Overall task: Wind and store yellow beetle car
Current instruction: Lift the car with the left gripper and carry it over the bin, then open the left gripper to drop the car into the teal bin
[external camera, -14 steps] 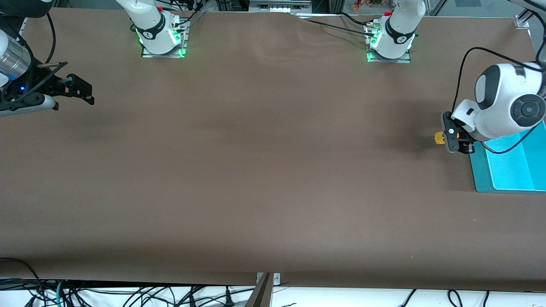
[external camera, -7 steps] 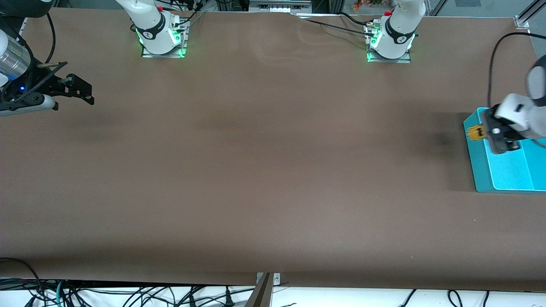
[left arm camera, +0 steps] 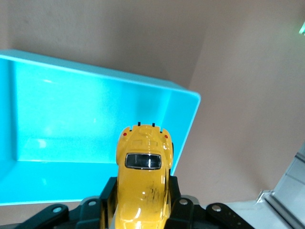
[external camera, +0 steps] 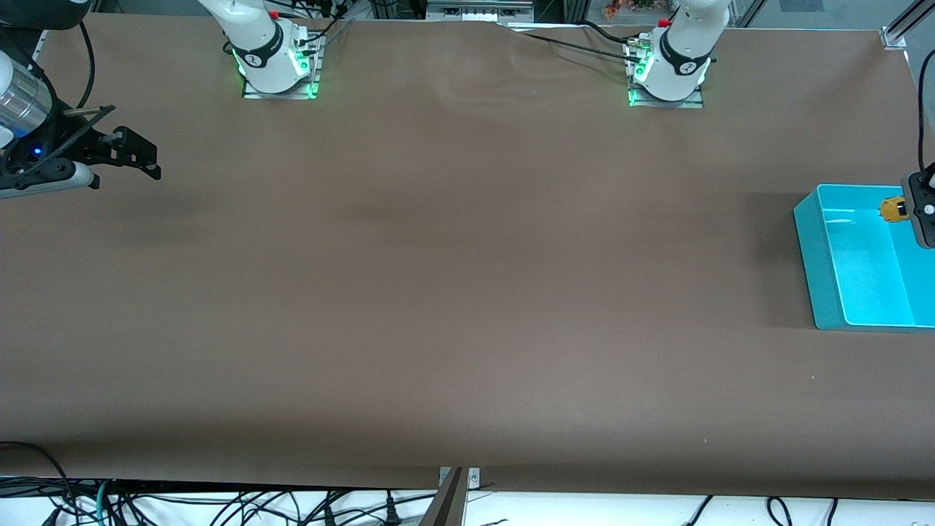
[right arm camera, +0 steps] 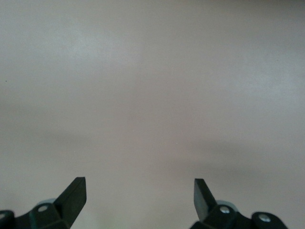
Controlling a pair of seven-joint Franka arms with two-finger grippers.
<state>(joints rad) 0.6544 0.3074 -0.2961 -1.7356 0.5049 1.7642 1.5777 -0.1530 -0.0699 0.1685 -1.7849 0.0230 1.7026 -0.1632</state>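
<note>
One toy, the yellow beetle car (left arm camera: pixel 143 183), was in the scene, small and rounded, with a glossy painted body, a dark window and some dark scuffs on the roof. The left gripper (left arm camera: pixel 141 210) had its black fingers (left arm camera: pixel 108 196) pressed on the two sides of the car, so the jaws were clamped on it. In the front view the left gripper (external camera: pixel 922 212) held the car (external camera: pixel 892 210) up in the air over the turquoise bin (external camera: pixel 817 267), above the part of the bin closest to the robot bases. The bin was a rectangular open box of smooth shiny plastic with thin straight walls and rounded corners; nothing lay on its floor (left arm camera: pixel 71 179). The long axis of the car ran straight out from between the fingers, and its free rounded end pointed out over the bin's inside. The bin stood on the flat, matte brown table (external camera: pixel 467 292), at the left arm's end. The right gripper (right arm camera: pixel 140 193) waited over bare table well apart from the bin, at the right arm's end, its two dark wedge-shaped fingertips wide apart and holding nothing
</note>
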